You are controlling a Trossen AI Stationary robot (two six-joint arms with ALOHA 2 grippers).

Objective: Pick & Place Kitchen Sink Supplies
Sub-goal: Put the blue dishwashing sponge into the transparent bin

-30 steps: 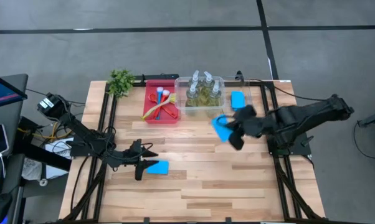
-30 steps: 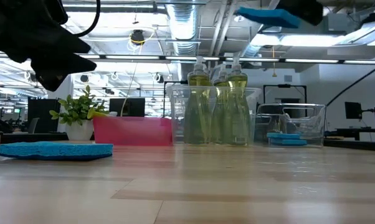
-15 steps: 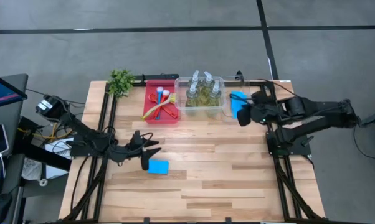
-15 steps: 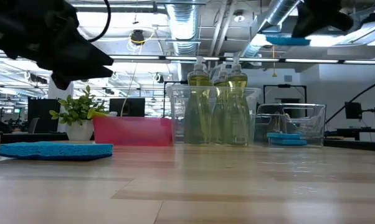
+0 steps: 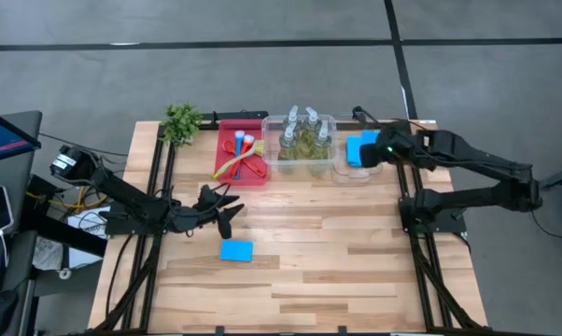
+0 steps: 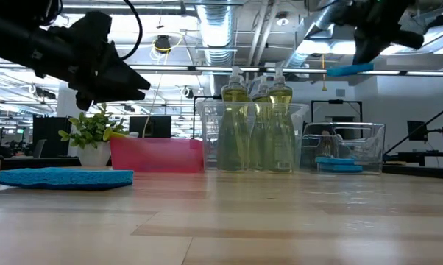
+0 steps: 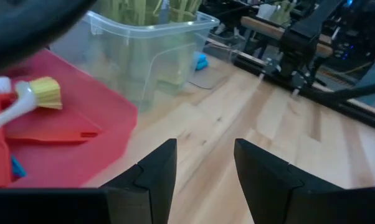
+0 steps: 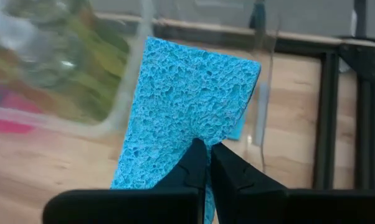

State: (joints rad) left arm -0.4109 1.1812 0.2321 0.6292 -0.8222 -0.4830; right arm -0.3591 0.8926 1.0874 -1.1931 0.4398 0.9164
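Note:
My right gripper (image 5: pixel 372 152) is shut on a blue sponge (image 8: pixel 187 102) and holds it above a small clear bin (image 5: pixel 356 170) at the far right. Another blue sponge (image 6: pixel 338 163) lies in that bin. A third sponge (image 5: pixel 235 250) lies flat on the table. My left gripper (image 5: pixel 223 213) hovers open between that sponge and the red tray (image 5: pixel 227 174), with nothing between its fingers (image 7: pixel 162 171). The tray holds thin brushes (image 5: pixel 240 154). Bottles of yellow-green liquid (image 5: pixel 304 135) stand in a larger clear bin. My right gripper pinches the sponge between its two shut fingers (image 8: pixel 197 162), at the end nearest the wrist (image 8: pixel 194 132). The fingers hide the exact spot. They come from the table's right, slanting down. The sponge (image 6: pixel 350 70) sticks out past them, lifted clear above the small bin.
A small green plant (image 5: pixel 181 121) stands at the far left corner. The larger clear bin (image 7: pixel 144 50) sits between the red tray and the small bin. Black frame rails (image 5: pixel 421 243) run along both sides. Bare wood lies toward the near edge.
My right gripper has carried the blue sponge from the table's middle toward the far right, to above the small clear bin, turning as it went. My left gripper, still open, has swung from beside the sponge on the table toward the far edge and the red tray.

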